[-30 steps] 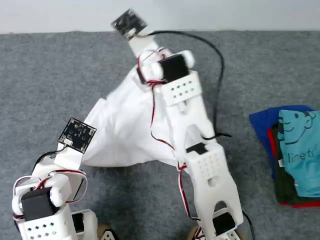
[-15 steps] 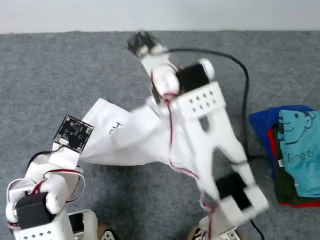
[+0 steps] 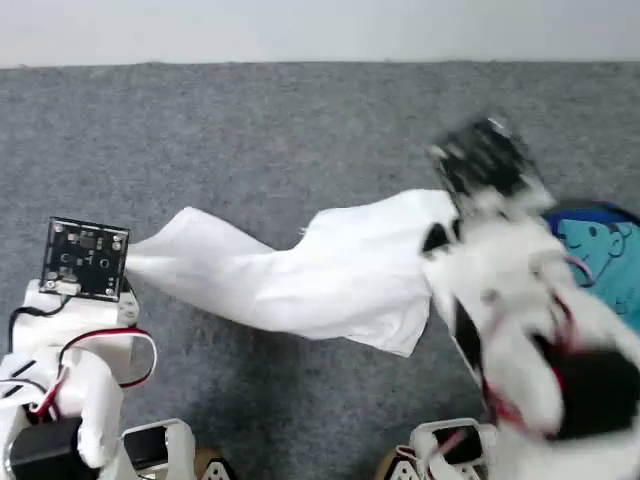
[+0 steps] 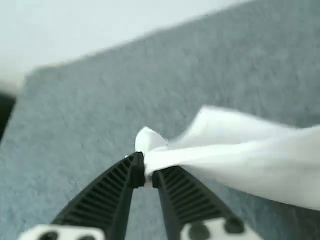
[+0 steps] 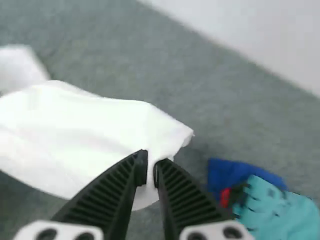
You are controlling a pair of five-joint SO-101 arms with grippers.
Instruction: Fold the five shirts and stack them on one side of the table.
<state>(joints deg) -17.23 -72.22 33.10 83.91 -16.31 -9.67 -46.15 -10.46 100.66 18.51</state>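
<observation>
- left end effector (image 4: 144, 172): jaws pinched together on one corner of the white shirt (image 4: 235, 157). A small nub of cloth pokes out past the fingertips.
- from that grip the shirt runs off sideways as a narrow band that widens with distance from the fingertips.
- right end effector (image 5: 150, 167): jaws nearly closed with only a thin slit between them, clamped on the shirt's edge at its other end. The cloth fans out from the fingertips on the side toward the left arm (image 3: 70, 380).
- the shirt spans from one end effector to the other in one long piece, thin at the left grip and broad at the right.
- a loose corner sticks out toward the arm bases, close to the right end effector.
- can't tell whether mid-span touches the counter (image 3: 300, 130) or hangs clear of it.
- stack of folded shirts (image 5: 260, 200): near the right end effector, on its side away from the left arm.
- the stack has a teal shirt (image 3: 600, 245) on top, with red and dark layers and blue cloth showing beneath.
- in the high view the right arm (image 3: 530, 330) covers part of the stack.
- counter: grey and carpet-like, under both end effectors and under the stack.
- left arm's camera board (image 3: 85, 258) sits right at the shirt's thin end in the high view.
- pale wall (image 3: 300, 30) lies beyond the counter's far edge, well past both end effectors.
</observation>
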